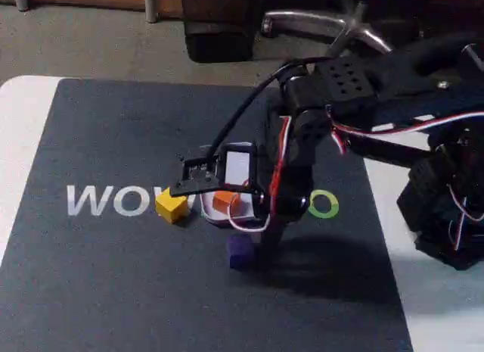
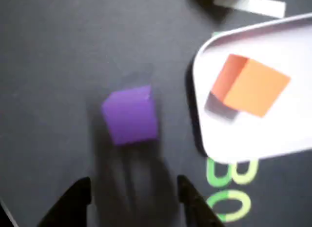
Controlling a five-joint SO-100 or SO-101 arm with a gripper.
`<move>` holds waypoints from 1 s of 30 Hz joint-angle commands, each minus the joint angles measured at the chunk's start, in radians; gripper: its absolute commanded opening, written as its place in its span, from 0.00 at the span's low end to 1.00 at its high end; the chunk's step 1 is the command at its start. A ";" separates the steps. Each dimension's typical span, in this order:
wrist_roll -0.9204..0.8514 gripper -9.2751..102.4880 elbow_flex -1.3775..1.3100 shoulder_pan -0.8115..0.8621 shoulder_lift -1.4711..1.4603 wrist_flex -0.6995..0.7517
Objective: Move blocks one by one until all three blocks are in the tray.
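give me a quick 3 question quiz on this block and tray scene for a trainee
1. True or false: the orange block already lies in the tray.
2. Which block sits ahead of the gripper in the wrist view? A yellow, B purple, C orange.
3. Fill in: in the fixed view the yellow block rests on the dark ____, outside the tray.

Key: 1 true. 2 B, the purple block, on the mat beside the tray, with the fingers spread and nothing between them. 3 mat.
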 commanded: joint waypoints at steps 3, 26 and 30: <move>-0.009 0.26 -0.043 0.003 -0.020 -0.028; -0.011 0.26 -0.115 0.026 -0.169 -0.106; -0.012 0.24 -0.138 0.031 -0.189 -0.106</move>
